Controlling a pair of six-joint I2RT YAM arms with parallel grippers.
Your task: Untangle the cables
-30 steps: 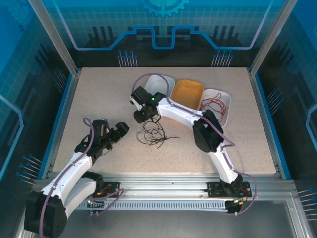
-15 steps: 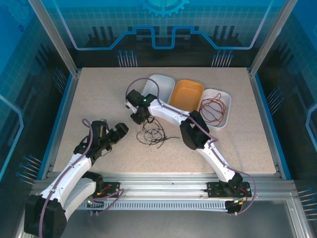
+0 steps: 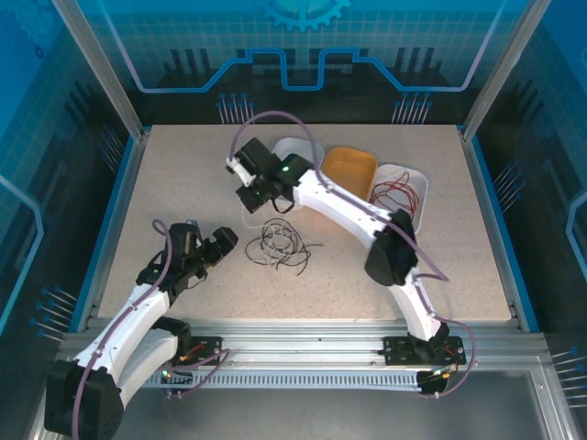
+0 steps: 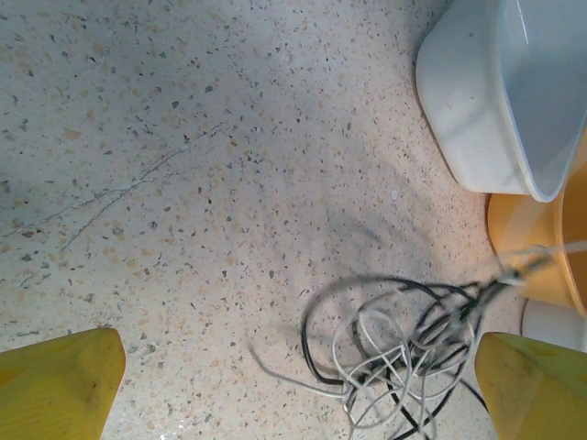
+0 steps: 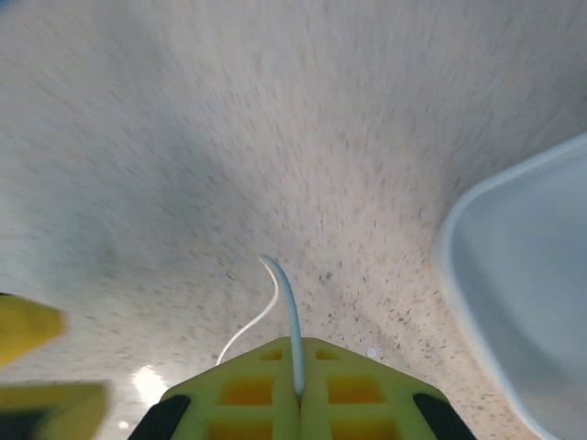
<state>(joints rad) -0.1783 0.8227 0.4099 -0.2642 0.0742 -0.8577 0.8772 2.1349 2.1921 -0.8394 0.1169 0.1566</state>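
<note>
A tangle of thin black and white cables [image 3: 280,246] lies on the speckled table in the middle. In the left wrist view this bundle [image 4: 404,348] sits toward the lower right, between my spread yellow fingertips [image 4: 55,385]. My left gripper [image 3: 220,242] is open, just left of the bundle, holding nothing. My right gripper [image 3: 252,197] hangs behind the bundle, near the left white bin. It is shut [image 5: 298,367] on a single white cable [image 5: 289,316] that curves out of its tips. A red cable [image 3: 394,194] lies coiled in the right white bin.
Three bins stand in a row at the back: a left white bin [image 3: 298,151], an orange bin [image 3: 348,170] and a right white bin [image 3: 413,188]. The left white bin [image 4: 514,92] is close to the bundle. Enclosure posts and walls ring the table.
My right gripper has risen and pulled back from the bundle with the white cable in it, and its elbow swung right. The bundle shifted slightly. The left arm has stayed put.
</note>
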